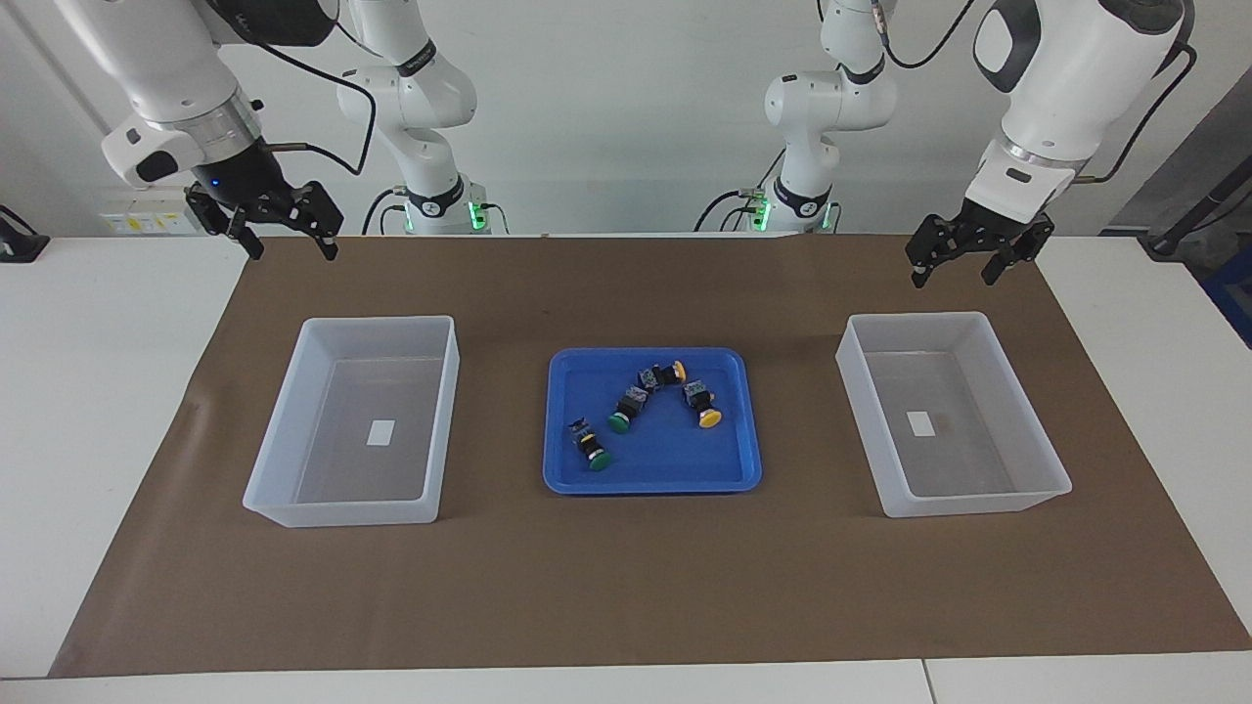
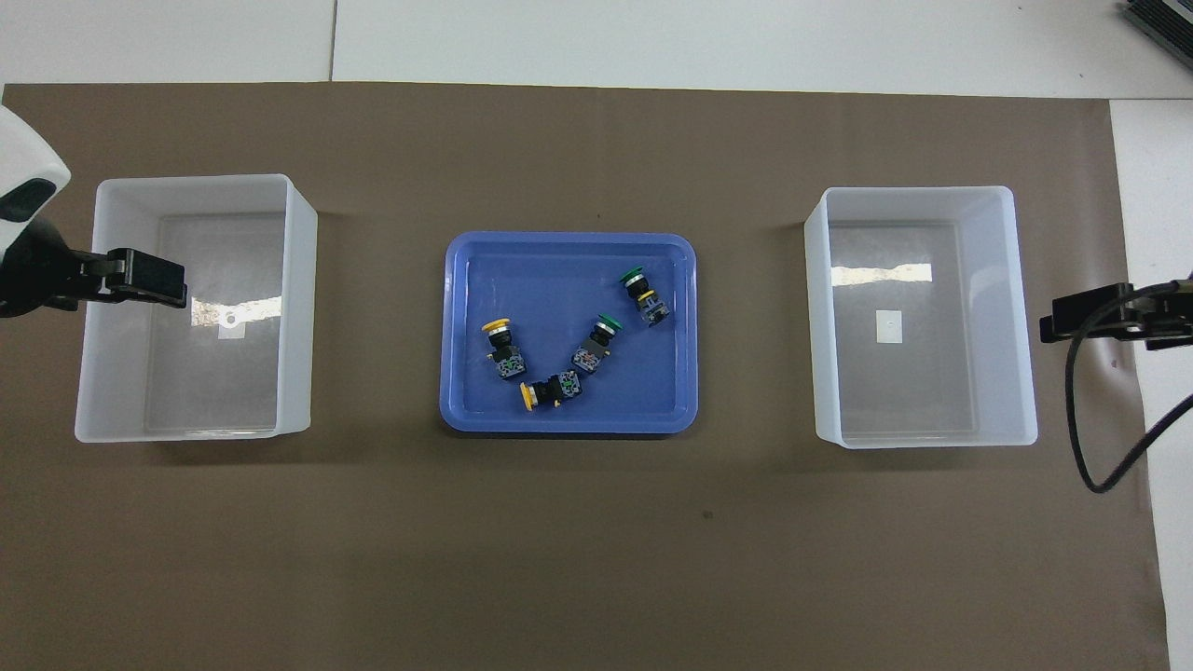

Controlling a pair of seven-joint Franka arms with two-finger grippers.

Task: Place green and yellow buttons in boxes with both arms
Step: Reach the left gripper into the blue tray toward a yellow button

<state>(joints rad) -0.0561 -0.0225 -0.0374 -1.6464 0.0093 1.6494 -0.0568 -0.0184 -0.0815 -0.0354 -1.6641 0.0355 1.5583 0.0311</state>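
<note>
Two green buttons (image 1: 623, 411) (image 1: 593, 448) and two yellow buttons (image 1: 668, 374) (image 1: 704, 406) lie on their sides in a shallow blue tray (image 1: 653, 481) at the table's middle. The overhead view shows the green ones (image 2: 599, 337) (image 2: 643, 294) and the yellow ones (image 2: 500, 343) (image 2: 550, 391) too. One translucent white box (image 1: 377, 321) stands empty toward the right arm's end, the other (image 1: 915, 318) toward the left arm's end. My right gripper (image 1: 290, 249) and my left gripper (image 1: 956, 274) hang open and empty, raised, each by its own box's outer end.
A brown mat (image 1: 626, 587) covers the white table (image 1: 98, 391) under the tray and both boxes. In the overhead view the left gripper (image 2: 149, 280) overlaps the outer wall of its box (image 2: 196, 179), and the right gripper (image 2: 1072, 321) sits just outside its box (image 2: 913, 191).
</note>
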